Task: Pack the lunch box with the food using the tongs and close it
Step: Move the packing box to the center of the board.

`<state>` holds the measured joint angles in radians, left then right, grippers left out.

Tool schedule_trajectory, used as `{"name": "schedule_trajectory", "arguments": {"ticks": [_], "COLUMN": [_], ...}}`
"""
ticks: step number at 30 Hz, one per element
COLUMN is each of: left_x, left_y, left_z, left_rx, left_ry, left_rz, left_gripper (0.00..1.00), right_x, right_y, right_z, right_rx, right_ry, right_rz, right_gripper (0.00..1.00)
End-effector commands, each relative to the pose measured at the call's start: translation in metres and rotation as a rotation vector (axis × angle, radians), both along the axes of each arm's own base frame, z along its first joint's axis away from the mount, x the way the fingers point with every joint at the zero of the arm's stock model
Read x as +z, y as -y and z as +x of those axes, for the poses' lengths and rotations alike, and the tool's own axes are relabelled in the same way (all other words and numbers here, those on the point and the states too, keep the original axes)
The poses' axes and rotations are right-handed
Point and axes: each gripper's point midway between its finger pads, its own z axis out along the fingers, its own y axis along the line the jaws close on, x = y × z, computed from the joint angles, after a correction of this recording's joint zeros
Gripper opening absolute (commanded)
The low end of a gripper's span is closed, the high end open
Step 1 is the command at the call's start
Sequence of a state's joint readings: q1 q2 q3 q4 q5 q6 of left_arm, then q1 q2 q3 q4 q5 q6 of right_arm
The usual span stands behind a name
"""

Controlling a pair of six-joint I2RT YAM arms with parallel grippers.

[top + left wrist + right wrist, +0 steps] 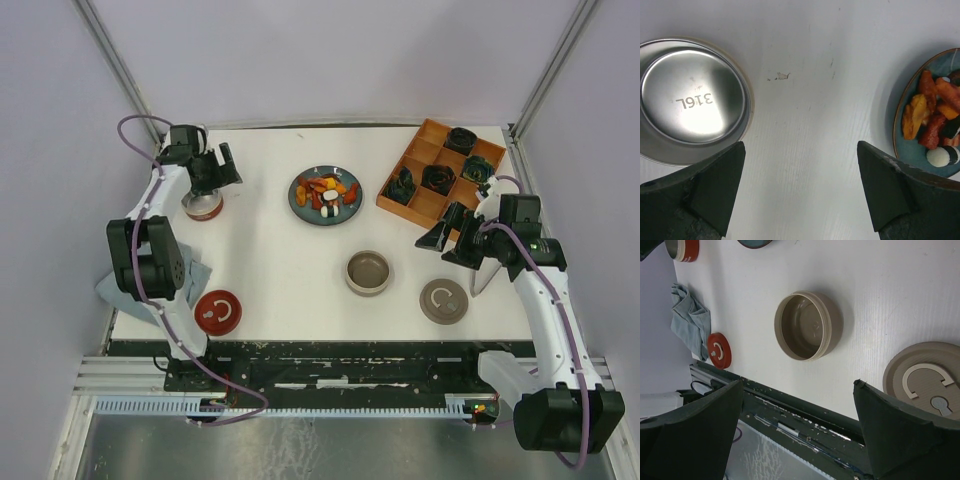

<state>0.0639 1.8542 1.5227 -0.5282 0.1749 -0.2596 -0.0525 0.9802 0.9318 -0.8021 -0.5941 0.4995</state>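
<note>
Food (326,192) unpacked, both claws empty.
Pieces sit heaped on the blue plate (303,212), mid-table toward the far edge. The tongs look like the thin silver sliver (481,281) near the right edge, just beside the right arm; can't confirm. The tan lunch box (368,290) is open and bare near the middle, with the tan lid (443,301) just beside it on the right, so it's ready to fill. The steel tin (202,206) is toward the far-left corner and the red lid (217,311) by the near edge. The left gripper (800,150) is spread wide, holding nothing, over bare table between tin and plate. The right gripper (798,385) is equally wide and empty, above box and lid. My read: tongs pickup comes first.
</note>
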Motion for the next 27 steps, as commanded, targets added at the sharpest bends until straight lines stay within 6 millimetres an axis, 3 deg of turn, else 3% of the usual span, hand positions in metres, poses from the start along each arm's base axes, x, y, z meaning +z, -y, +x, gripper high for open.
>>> {"name": "schedule_trajectory", "arguments": {"ticks": [1,8,12,15,22,27], "left_x": [-0.005,-0.025,-0.035,-0.030,-0.024,-0.031], "left_y": [-0.012,-0.019,-0.014,-0.001,0.027,0.047], "left_z": [0.007,0.018,0.018,0.014,-0.011,-0.040], "left_rx": [-0.033,-0.030,-0.048,-0.087,-0.159,-0.206], "left_ry": [0.002,-0.021,-0.053,-0.046,-0.059,-0.094], "left_rz": [0.082,0.093,0.067,0.004,-0.128,-0.191], "left_gripper": [0.99,0.99,0.97,0.97,0.94,0.93], "right_x": [0.005,0.000,-0.002,-0.005,-0.010,-0.013], "right_y": [0.000,0.000,0.000,0.001,0.000,0.000], "right_z": [0.006,0.007,0.008,0.008,0.009,0.011], "right_rx": [0.014,0.014,0.012,0.007,0.012,0.010], "right_ry": [0.046,0.036,0.029,0.025,0.013,0.005], "right_rz": [-0.006,-0.009,-0.007,-0.007,-0.005,0.002], "right_gripper": [0.99,0.99,0.99,0.99,0.99,0.99]}}
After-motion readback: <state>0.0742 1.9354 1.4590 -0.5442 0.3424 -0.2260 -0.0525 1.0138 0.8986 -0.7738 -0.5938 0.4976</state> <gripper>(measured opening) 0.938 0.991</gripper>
